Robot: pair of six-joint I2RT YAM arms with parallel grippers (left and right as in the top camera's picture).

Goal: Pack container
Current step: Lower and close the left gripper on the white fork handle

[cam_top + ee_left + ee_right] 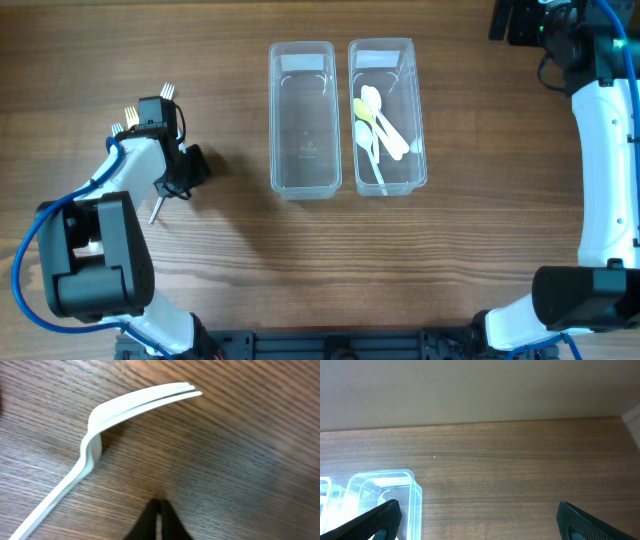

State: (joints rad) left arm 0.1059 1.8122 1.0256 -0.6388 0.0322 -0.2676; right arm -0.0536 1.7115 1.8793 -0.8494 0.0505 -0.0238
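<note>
Wood-grain counter (300,270), two clear tubs side by side at centre. Right tub (421,100) holds several white spoons (378,125); left tub (303,140) looks empty. White plastic fork (100,415) lies on the counter well left of both tubs, under the left arm (135,160).

Left jaws: tips pressed together in the wrist view, nothing visible between them. Fork sits just beyond the tips, apparently not gripped.

Right jaws: spread wide, empty, up at the far right corner.

Step in hand, by my reading: picking up the fork, and the pinch seems to have missed. Next move calls for reopening, straddling the handle, closing, then carrying the fork to the left tub.
</note>
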